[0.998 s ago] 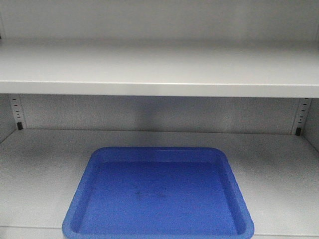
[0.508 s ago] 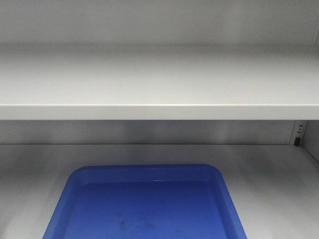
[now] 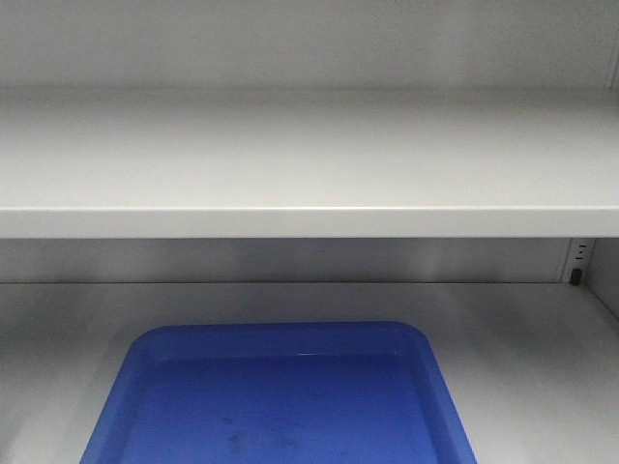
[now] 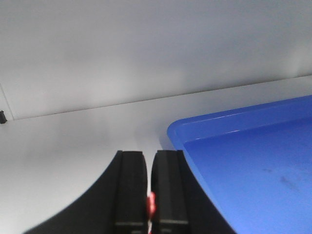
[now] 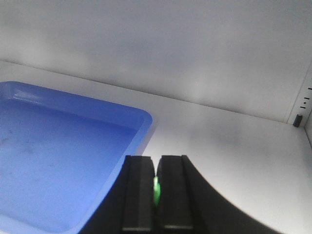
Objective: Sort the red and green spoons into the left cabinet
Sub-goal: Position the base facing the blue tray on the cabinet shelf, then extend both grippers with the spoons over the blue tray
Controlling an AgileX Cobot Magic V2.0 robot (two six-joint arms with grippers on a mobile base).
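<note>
Left wrist-mounted view: left tool (image 4: 148,163) clamped on the red spoon (image 4: 151,204), over the shelf of the left cabinet (image 4: 73,141), just off the left rim of the blue tray (image 4: 219,120). Right tool (image 5: 156,165) pinches the green spoon (image 5: 156,190) beside the tray's right rim. Risk: each spoon shows only as a sliver between the jaws, so a slip or release here would probably miss the tray.

In the cabinet (image 3: 309,39), the lower shelf (image 3: 542,367) is flat pale grey metal running back to a plain grey wall. A blue tray (image 3: 290,333) lies flat on it, slightly left of centre, with grey shelf surface showing on both sides. Faint dark scuffs mark the tray's floor. The upper shelf (image 3: 309,164) spans the full width above.
</note>
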